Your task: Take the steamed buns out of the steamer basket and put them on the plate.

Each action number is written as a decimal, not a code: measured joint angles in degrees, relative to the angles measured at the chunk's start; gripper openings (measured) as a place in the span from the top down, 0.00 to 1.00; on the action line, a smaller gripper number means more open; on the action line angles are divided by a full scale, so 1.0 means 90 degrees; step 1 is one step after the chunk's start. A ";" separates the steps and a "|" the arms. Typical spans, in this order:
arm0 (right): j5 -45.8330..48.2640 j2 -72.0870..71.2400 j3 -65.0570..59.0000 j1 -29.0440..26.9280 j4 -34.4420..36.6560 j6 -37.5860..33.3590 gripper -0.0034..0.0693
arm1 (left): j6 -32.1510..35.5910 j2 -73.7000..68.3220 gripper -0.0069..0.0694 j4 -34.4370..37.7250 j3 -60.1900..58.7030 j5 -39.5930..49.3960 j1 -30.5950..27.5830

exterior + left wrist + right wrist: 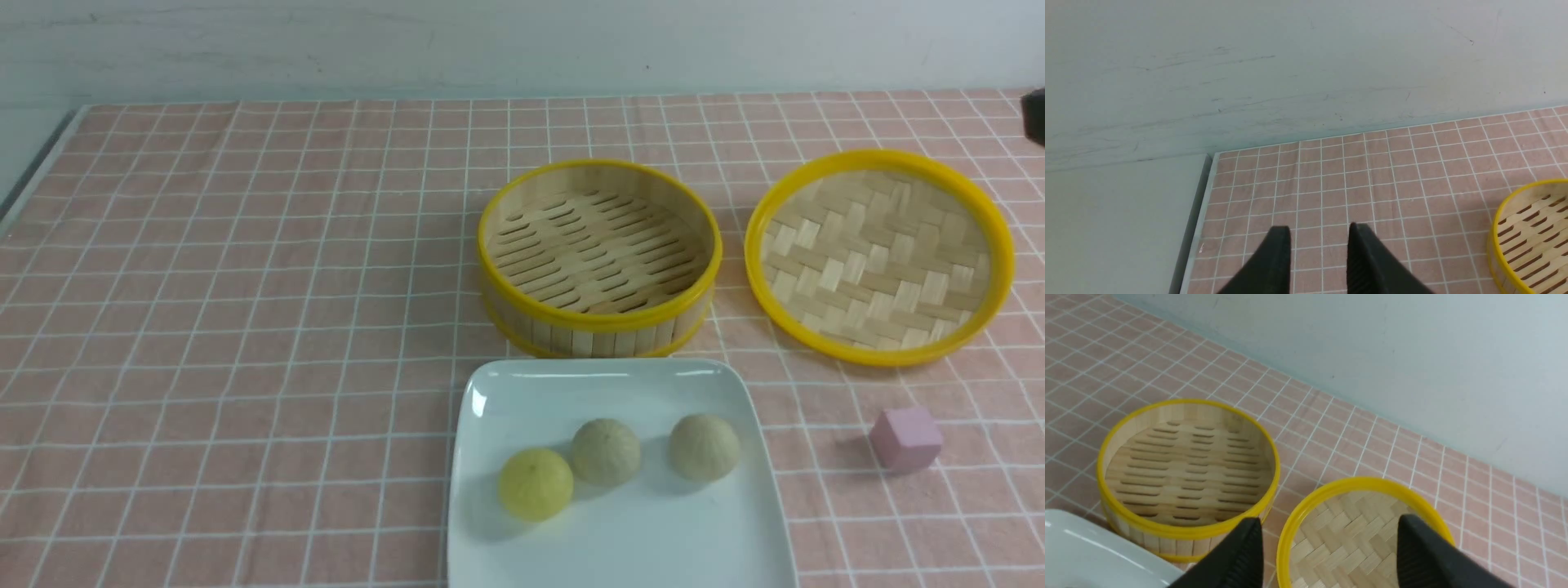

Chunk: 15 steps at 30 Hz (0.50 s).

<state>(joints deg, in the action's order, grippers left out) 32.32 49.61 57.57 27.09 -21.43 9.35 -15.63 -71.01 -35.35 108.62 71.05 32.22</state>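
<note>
Left gripper (pixel 1318 229) and right gripper (pixel 1329 519), both released and empty; steamer basket (pixel 599 320) ahead of right gripper, vacant; three steamed buns (pixel 605 451) on plate (pixel 653 384) nearer it; transfer judged complete, next move needing only arms kept clear.

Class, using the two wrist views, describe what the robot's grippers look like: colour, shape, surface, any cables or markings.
The left gripper has two matte black fingers tapering to blunt tips, with fine ribbing on an inner face. The right gripper matches: black, wedge-shaped, ribbed inside. No cables or markings show in these views.
</note>
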 joint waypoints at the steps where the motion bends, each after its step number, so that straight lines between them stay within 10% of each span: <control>1: -0.0017 -0.0108 0.0000 0.0000 -0.0093 0.0034 0.34 | 0.0006 -0.0009 0.61 0.0000 0.0000 0.0000 0.0000; 15: 0.0334 -0.2279 0.0000 0.0000 -0.0735 0.0318 0.34 | 0.0002 -0.0796 0.61 0.0080 -0.0013 -0.1091 0.0000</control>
<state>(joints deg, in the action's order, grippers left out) 35.33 29.10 57.57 27.09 -28.04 12.21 -15.61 -78.17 -34.63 108.50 61.23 32.22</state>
